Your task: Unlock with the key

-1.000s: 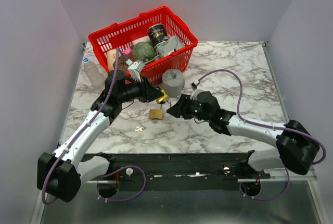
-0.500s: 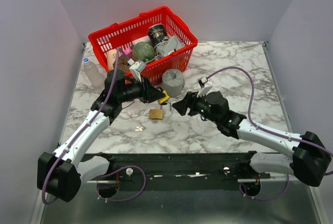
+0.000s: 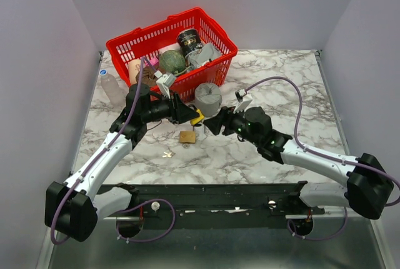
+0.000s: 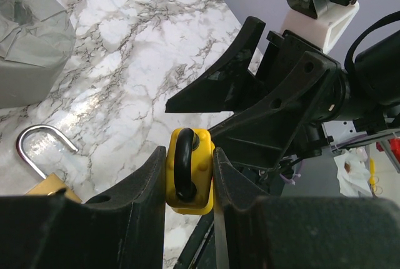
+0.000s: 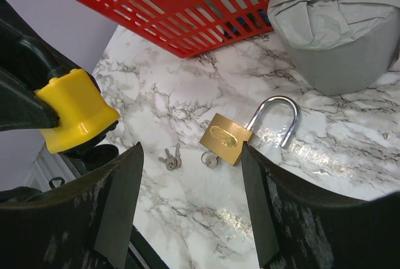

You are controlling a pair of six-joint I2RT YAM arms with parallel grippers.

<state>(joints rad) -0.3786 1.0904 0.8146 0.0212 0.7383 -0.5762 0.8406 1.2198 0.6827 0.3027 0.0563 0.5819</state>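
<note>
The left fingers are clamped on a yellow padlock and hold it off the table, its black shackle turned toward the left wrist camera. The right fingers stand well apart and grip nothing. They sit at 4 o'clock from the yellow padlock, very near it; contact cannot be told.

A brass padlock lies flat on the marble at 6 o'clock from the yellow one, its shackle swung open. A key sits at its lower edge. Its face carries an oval stamp too small to read. Loose keys lie at 8 o'clock from it, apart.

A grey wrapped cylinder stands at 1 o'clock from the brass padlock, just in front of the red basket, which fills the table's 11 o'clock corner. A black can in the basket has a label, unreadable here. A clear bottle stands at the left edge.

Bare marble runs from the right arm toward 3 o'clock, up to the table's right edge.
</note>
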